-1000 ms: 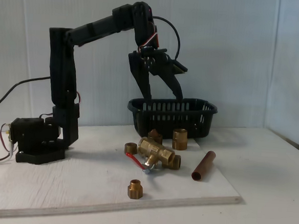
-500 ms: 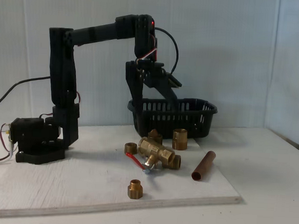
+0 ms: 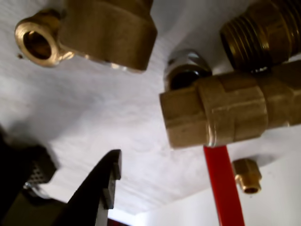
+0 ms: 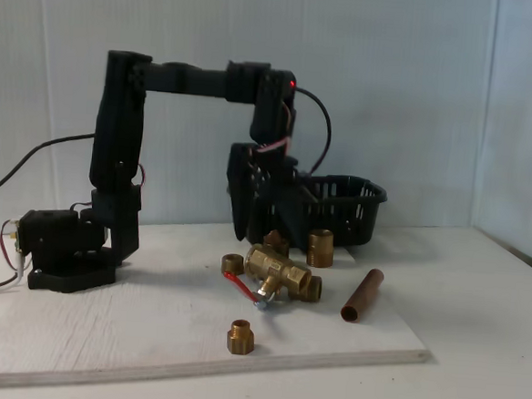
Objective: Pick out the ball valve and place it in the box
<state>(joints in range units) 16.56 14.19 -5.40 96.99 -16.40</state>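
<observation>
In the fixed view, a black robot arm (image 4: 123, 153) stands on a pale wooden board (image 4: 147, 328) at the left, its upper links reaching right and its wrist pointing straight down so that the black two-finger gripper (image 4: 262, 225) hangs low, just behind the fittings and in front of the left end of the black slotted oval plastic basket (image 4: 343, 205). The brass ball valve with a flat red lever handle (image 4: 274, 275) lies on the board near the middle, outside the basket and below the gripper, apart from it. Around it sit a small brass ring fitting (image 4: 232, 264) to its left, a threaded brass fitting (image 4: 320, 247) behind it on the right, a small brass nut-like fitting (image 4: 241, 337) nearer the camera, and a copper-brown pipe piece (image 4: 362, 295) to the right. In the wrist view, the valve's brass body (image 3: 225, 110) appears close (its red lever runs down the frame), and one black finger (image 3: 106, 181) rises from the bottom edge, well clear of the valve; the fingers stand apart and hold nothing.
</observation>
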